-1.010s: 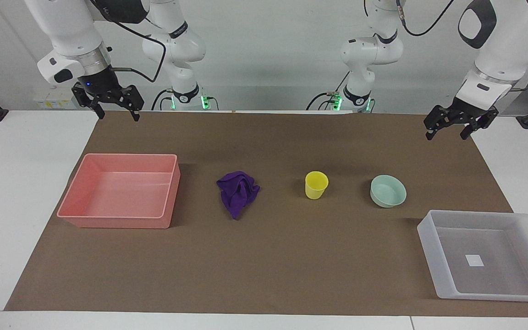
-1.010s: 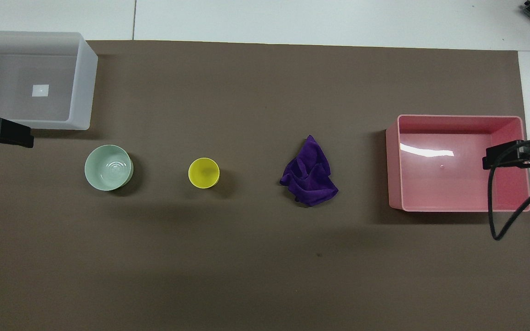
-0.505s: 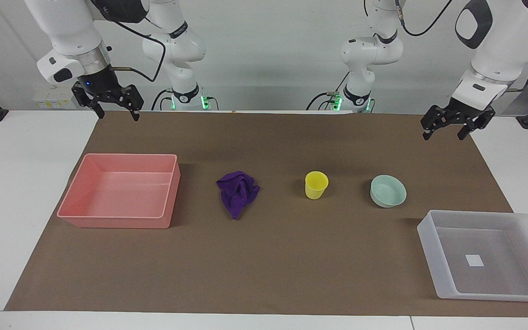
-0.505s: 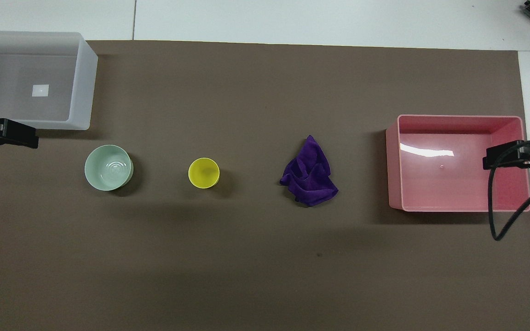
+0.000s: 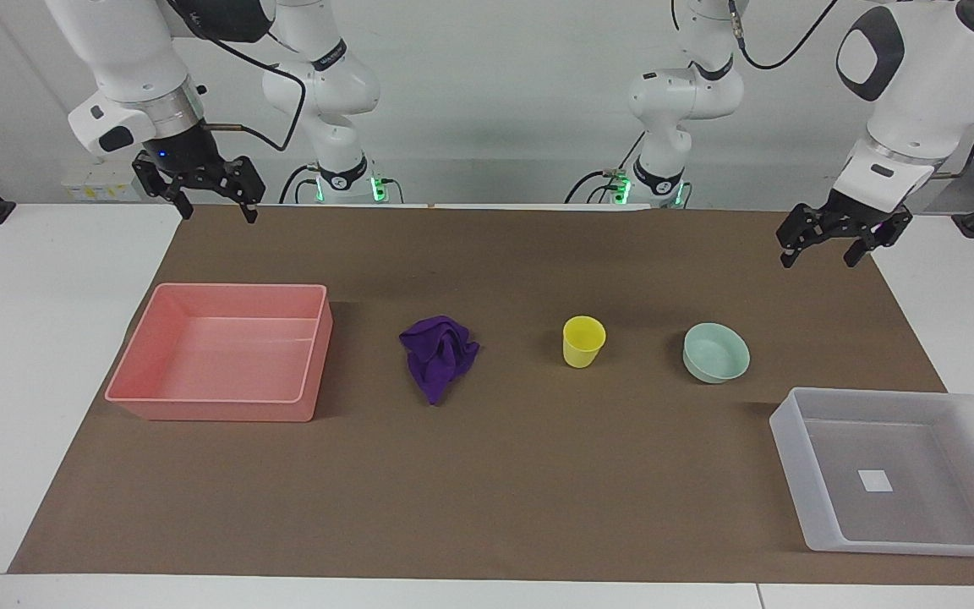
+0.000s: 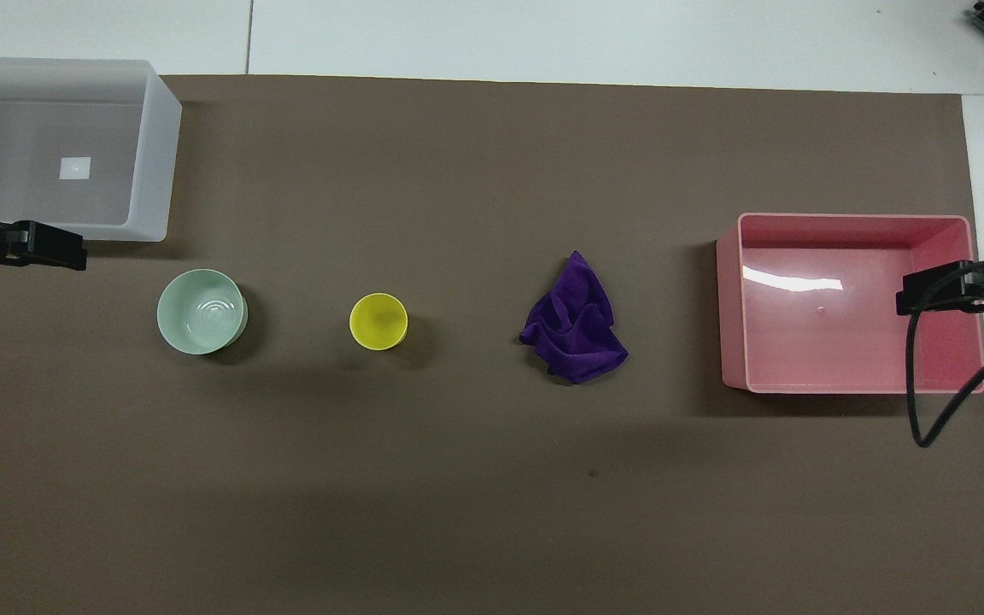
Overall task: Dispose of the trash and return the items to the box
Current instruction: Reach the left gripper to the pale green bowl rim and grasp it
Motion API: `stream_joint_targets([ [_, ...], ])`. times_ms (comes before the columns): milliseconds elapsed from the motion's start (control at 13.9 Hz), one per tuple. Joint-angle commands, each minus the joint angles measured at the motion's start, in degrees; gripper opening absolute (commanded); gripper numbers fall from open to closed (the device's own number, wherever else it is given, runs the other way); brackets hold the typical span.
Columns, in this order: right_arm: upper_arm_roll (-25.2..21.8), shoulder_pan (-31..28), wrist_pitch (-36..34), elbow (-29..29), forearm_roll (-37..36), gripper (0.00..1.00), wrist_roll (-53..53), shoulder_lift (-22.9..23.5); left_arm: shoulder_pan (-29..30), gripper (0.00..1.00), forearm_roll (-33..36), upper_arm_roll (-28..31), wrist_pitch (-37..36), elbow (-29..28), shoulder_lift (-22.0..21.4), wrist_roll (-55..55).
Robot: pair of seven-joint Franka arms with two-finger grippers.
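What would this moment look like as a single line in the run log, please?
left gripper: open, empty | right gripper: open, empty | purple cloth, cup, bowl: on mat | box: empty

A brown mat [image 5: 495, 474] covers most of the white table [image 5: 39, 355]. On it, toward the right arm's end, sits a pink rectangular tray [image 5: 221, 351], nothing in it.

White arms, black tools, cables
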Motion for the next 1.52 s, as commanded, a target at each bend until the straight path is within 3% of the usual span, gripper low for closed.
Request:
stream_joint_targets([
  [0,0.21,-0.71,-0.22,-1.5,1.08,1.0,-1.26,-1.43,0.41,1.0,0.49,-0.17,6.78,-7.68,-2.22,-1.48],
  [577,0.21,-0.71,-0.22,-1.5,1.08,1.0,-1.26,-1.43,0.41,1.0,0.49,-0.17,28.57,-23.16,0.85,-4.3],
  [938,0.21,-0.71,-0.22,-1.5,1.08,1.0,-1.26,-1.43,0.5,1.0,0.49,-0.17,36.76,-27.82,3.4,-4.22],
  [1082,0.21,-0.71,-0.22,-1.5,1.08,1.0,-1.26,-1.43,0.5,1.0,0.49,-0.17,39.39,-28.01,6.29,-4.21],
  [1371,0.21,-0.71,-0.22,-1.5,1.08,1.0,-1.26,-1.43,0.5,1.0,0.49,-0.26,40.55,-28.8,8.15,-4.04],
  [1443,0.21,-0.71,-0.22,-1.5,1.08,1.0,-1.26,-1.43,0.5,0.77,0.49,-0.26,40.81,-29.23,8.24,-4.13],
])
